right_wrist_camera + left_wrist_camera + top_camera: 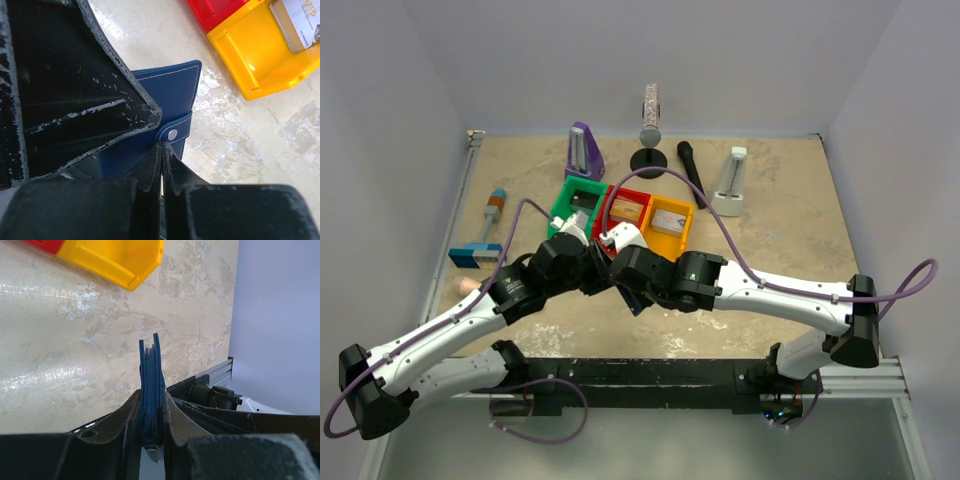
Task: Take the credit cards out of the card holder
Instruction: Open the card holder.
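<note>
Clamping navy-blue leather bifold card holder (151,385) edge-up in left jaws, clenching right jaws at silver-snap strap (176,131), needing slow outward pull.

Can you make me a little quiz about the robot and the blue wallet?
1. True or false: the card holder lies inside the yellow bin.
2. What squeezes the card holder? A. the left gripper B. nothing C. a person's hand
3. Fill in: the card holder is folded ____ (shut or open).
Key: 1 false; 2 A; 3 shut.
</note>
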Motion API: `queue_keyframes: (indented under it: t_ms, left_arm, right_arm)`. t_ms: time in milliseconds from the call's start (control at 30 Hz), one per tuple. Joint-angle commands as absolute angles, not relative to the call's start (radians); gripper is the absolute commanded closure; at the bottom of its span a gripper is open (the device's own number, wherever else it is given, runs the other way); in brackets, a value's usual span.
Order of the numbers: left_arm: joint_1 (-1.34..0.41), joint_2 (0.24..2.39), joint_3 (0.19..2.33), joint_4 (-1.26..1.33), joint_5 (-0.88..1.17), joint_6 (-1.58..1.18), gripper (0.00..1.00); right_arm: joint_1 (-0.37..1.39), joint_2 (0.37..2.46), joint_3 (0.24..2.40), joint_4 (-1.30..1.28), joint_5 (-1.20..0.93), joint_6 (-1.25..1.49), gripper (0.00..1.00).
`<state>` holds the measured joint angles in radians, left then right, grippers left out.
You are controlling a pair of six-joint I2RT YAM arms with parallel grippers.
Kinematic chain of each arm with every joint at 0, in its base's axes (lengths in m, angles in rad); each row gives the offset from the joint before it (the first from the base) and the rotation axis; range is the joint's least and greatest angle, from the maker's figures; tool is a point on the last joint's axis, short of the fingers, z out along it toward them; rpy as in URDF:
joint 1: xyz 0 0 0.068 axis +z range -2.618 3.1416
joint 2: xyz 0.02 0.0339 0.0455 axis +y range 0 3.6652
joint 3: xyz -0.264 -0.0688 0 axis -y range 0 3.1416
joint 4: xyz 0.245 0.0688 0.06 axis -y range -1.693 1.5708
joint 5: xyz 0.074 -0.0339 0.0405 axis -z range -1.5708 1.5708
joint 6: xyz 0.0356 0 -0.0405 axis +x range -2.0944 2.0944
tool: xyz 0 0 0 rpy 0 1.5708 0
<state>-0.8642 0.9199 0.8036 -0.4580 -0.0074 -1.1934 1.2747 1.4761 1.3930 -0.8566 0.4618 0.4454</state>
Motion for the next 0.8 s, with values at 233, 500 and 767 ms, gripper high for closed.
queue_keyframes:
  t_ms: [233, 500, 767]
  left_arm:
    - [-0.868, 0.881, 0.818, -0.411, 0.057, -1.183, 1.00]
    - [-0.868, 0.870, 0.818, -0.426, 0.044, -1.175, 1.00]
    - [-0.868, 0.871, 0.819, -0.428, 0.044, -1.174, 1.00]
  right_arm:
    - [1.241, 1.410, 1.368, -0.885, 0.566, 0.462, 1.00]
    - [1.235, 1.396, 1.365, -0.885, 0.571, 0.456, 1.00]
    - [1.236, 1.272, 1.261, -0.724, 0.509, 0.404, 0.72]
